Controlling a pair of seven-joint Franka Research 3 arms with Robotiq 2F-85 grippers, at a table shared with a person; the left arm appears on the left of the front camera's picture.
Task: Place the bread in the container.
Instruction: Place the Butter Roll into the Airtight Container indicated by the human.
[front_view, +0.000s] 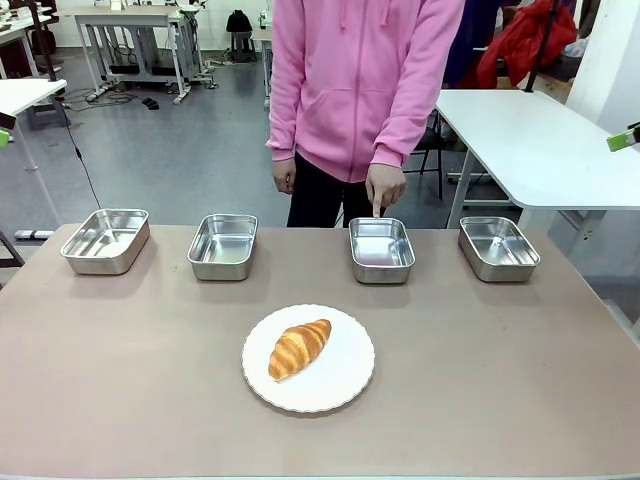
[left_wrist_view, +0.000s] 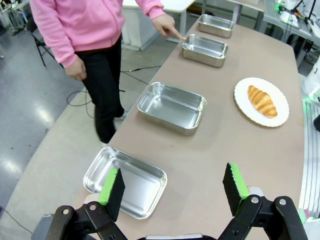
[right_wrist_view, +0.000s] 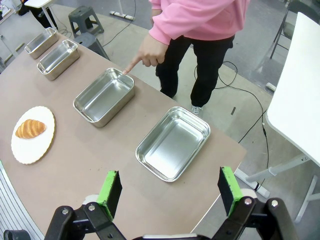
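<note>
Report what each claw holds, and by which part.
Nothing. The left claw and right claw are open and empty; the bread lies untouched on the plate.

Left wrist view: table, four steel pans, one plate, one bread.
Left gripper over the near end of the table, fingers spread wide, nothing between them. Row along the person's edge: nearest pan, second pan, container, farthest pan. Person's hand points a finger at the container's rim. Bread lies on a white plate.
</note>
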